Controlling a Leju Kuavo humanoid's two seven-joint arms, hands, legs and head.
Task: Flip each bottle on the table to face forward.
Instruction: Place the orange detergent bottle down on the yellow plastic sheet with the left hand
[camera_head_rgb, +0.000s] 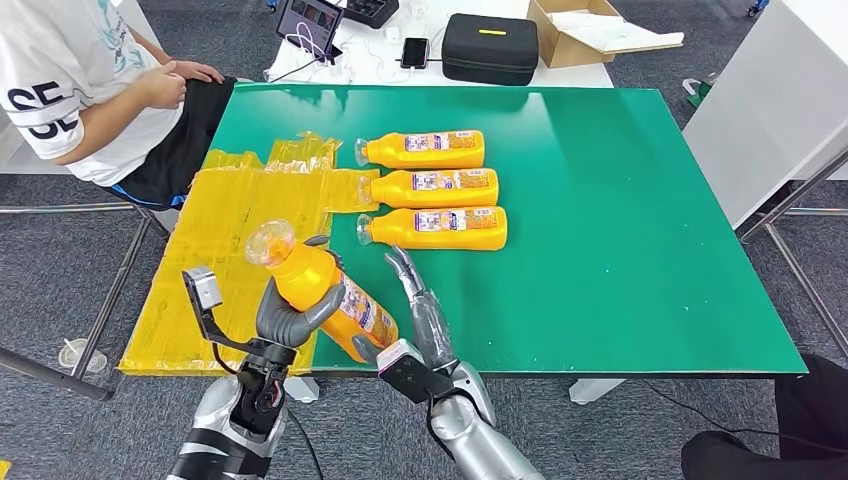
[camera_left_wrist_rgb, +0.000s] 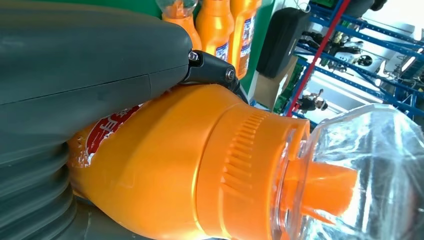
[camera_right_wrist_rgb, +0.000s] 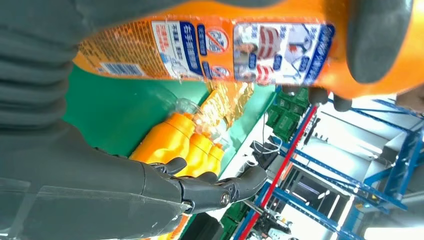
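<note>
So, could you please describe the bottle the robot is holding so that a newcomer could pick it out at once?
Start at the green table, where three orange bottles lie in a row. Come to the near left corner, by the crinkled yellow sheet. There the left hand grips a fourth orange bottle; unlike the others, it is lifted off the table and tilted, clear cap up.

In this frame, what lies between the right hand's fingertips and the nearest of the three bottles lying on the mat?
Nothing: in the head view only a short stretch of bare green mat separates the right hand from the nearest lying bottle.
</note>
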